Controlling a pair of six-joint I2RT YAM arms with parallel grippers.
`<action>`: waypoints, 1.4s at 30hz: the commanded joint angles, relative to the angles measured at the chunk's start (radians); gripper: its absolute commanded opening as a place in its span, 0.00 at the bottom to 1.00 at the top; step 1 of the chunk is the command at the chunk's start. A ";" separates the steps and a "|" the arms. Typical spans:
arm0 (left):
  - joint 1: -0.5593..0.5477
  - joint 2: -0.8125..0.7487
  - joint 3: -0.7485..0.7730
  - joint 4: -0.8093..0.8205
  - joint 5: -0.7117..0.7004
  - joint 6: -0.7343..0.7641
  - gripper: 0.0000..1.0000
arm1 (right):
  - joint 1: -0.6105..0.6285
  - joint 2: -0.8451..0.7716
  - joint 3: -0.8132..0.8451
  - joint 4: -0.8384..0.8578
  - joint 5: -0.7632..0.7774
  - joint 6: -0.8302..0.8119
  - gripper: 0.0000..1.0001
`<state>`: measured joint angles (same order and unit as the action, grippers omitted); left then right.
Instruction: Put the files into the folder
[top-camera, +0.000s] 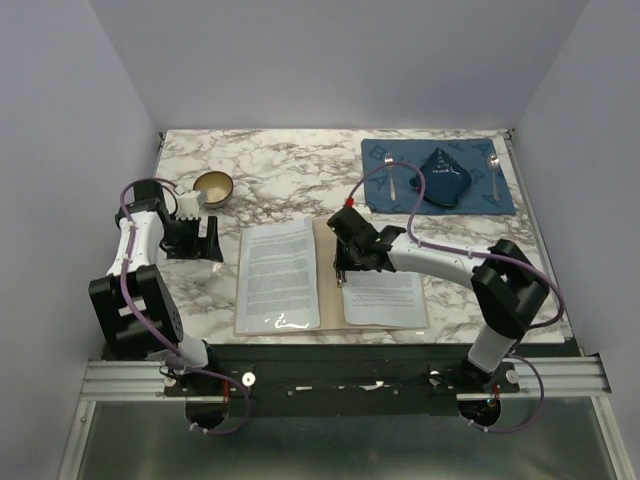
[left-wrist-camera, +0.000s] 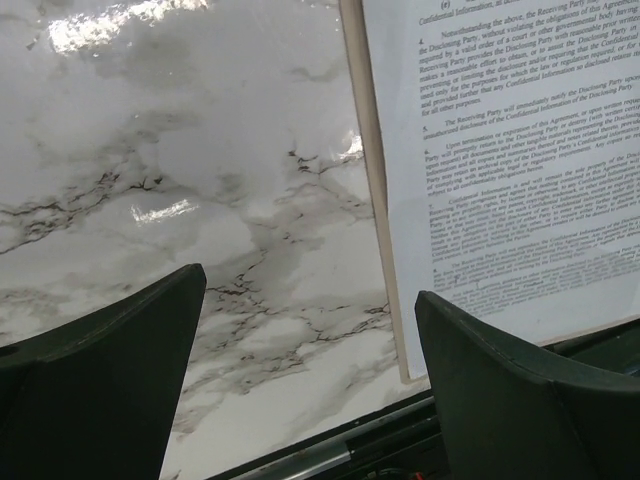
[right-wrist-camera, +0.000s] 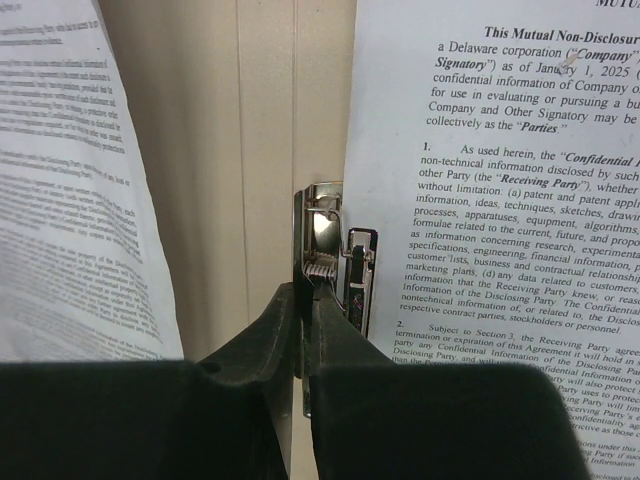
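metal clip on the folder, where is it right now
In the right wrist view the metal clip sits on the spine of the folder, at the right-hand sheet's inner edge, its near end pinched by the right tool.

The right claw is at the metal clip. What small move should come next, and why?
Probably raise the lever of the clip slightly. The right claw is closed on it at the spine of the folder, and the edge of the right sheet lies beside it; an open clip could take that edge.
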<state>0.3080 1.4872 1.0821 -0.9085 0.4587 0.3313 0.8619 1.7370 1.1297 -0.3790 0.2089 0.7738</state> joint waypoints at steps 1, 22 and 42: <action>0.008 0.045 0.042 -0.024 0.136 0.032 0.99 | -0.001 -0.088 -0.036 0.146 -0.080 0.050 0.01; 0.039 0.182 0.073 -0.049 0.373 0.075 0.99 | -0.070 -0.185 -0.130 0.310 -0.263 0.159 0.01; 0.037 0.134 0.081 -0.086 0.446 0.023 0.99 | -0.080 -0.085 -0.128 0.368 -0.260 0.186 0.01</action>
<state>0.3393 1.6852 1.1500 -0.9493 0.8696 0.3664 0.7898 1.6108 0.9951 -0.0486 -0.0616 0.9504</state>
